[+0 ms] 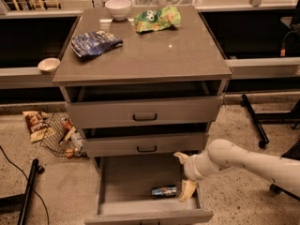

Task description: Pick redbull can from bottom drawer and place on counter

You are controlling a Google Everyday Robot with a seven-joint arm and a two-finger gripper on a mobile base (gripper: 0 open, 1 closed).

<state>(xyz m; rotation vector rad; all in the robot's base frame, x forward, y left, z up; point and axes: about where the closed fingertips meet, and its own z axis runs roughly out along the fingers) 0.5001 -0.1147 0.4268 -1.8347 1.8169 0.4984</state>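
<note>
The redbull can (164,191) lies on its side on the floor of the open bottom drawer (131,182), near the right front. My gripper (182,174) is at the drawer's right side, just right of the can and slightly above it. It is open and empty, with one finger (180,157) up near the middle drawer front and the other (188,190) down beside the can. The counter (154,50) is the grey-brown top of the cabinet.
On the counter lie a dark blue snack bag (95,42), a green snack bag (158,18) and a white bowl (118,8). A small bowl (48,65) sits on the left ledge. A wire basket with litter (63,136) is on the floor at left.
</note>
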